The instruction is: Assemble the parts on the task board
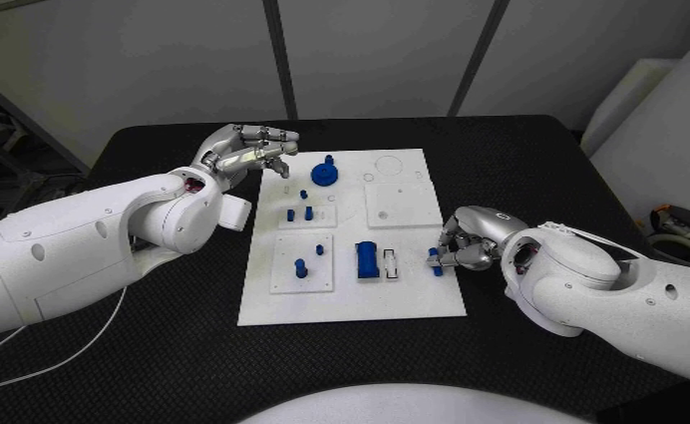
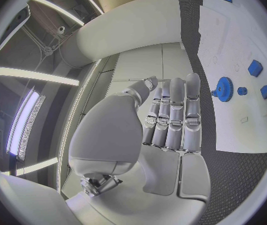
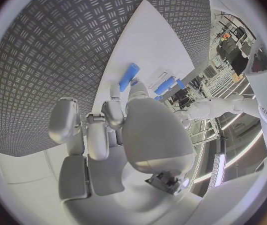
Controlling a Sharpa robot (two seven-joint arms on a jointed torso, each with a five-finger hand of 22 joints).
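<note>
The white task board (image 1: 410,299) lies mid-table. A blue gear (image 1: 326,174) stands near its far left corner, small blue pegs (image 1: 298,214) sit nearer, and a blue block (image 1: 368,260) lies toward the front. My left hand (image 1: 247,153) hovers by the board's far left corner, fingers stretched out and holding nothing. The left wrist view shows the gear (image 2: 223,89) just beyond its fingertips (image 2: 183,85). My right hand (image 1: 468,242) rests at the board's right edge. Its thumb and a finger pinch the end of a small blue bar (image 1: 435,260), which lies low on the board (image 3: 129,77).
Two blue pegs stand in a square plate at the board's front left. A raised blank square (image 1: 401,203) sits at the far right of the board. Black table (image 1: 172,334) surrounds the board on all sides.
</note>
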